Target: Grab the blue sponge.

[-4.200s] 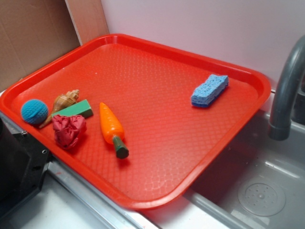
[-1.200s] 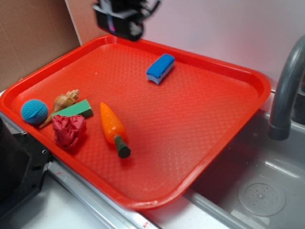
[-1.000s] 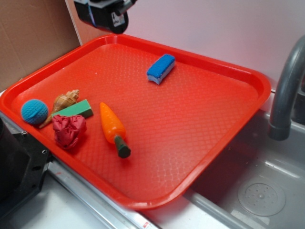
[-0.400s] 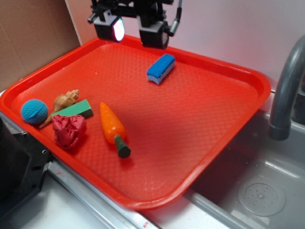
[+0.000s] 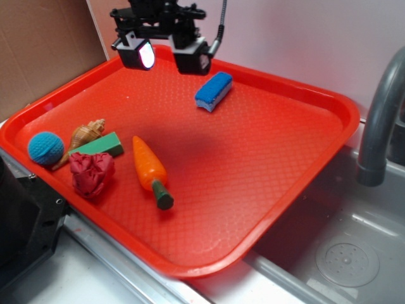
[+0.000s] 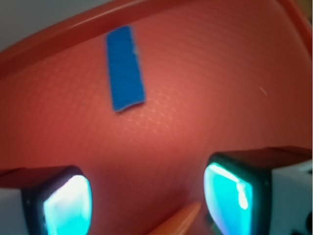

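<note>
Overhead, the wide-open, empty claw (image 5: 166, 56) hovers just beside one blue sponge (image 5: 213, 90); one carrot (image 5: 150, 170), ball (image 5: 45, 148), shell (image 5: 85, 135) lie on the red tray (image 5: 266, 158).

Toy kitchen: sink (image 5: 354, 253), faucet (image 5: 380, 120).

We see a glossy red plastic tray (image 5: 304, 145) with a fine embossed diamond texture across its floor, and on it the blue sponge (image 5: 213, 90) looks matt and porous, though the blurred wrist view (image 6: 125, 68) shows it only as a flat blue patch. The carrot (image 5: 149, 168) is smooth, shiny plastic, the teal ball (image 5: 45, 148) reads as knitted yarn, and the crumpled red lump (image 5: 92, 173) is probably cloth. The gripper (image 5: 162, 56) has black plastic fingers with glossy pads (image 5: 145, 55), beside a dull grey faucet (image 5: 378, 120) and brown cardboard (image 5: 44, 44).
</note>
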You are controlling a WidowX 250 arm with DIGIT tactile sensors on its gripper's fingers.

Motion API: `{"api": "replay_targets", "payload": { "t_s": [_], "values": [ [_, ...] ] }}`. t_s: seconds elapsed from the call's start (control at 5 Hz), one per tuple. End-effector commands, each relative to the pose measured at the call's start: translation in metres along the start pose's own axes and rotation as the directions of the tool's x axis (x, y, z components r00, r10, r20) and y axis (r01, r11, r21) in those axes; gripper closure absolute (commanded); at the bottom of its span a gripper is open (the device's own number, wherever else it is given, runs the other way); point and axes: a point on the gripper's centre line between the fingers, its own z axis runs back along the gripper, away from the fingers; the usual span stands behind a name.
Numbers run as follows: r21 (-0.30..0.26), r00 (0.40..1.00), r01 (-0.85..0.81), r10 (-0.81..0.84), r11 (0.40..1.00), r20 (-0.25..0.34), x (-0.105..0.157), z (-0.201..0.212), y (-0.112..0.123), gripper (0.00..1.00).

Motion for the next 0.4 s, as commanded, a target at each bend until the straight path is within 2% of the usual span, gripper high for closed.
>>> {"api": "replay_targets", "payload": {
  "t_s": [0.0,0.2],
  "values": [
    [0.041,0.995,0.098,-0.098,0.994,-0.014,0.033,-0.038,0.0,0.0],
    [0.02,0.998,0.063,-0.063,0.998,-0.009,0.042,-0.054,0.001,0.0]
  ]
}}
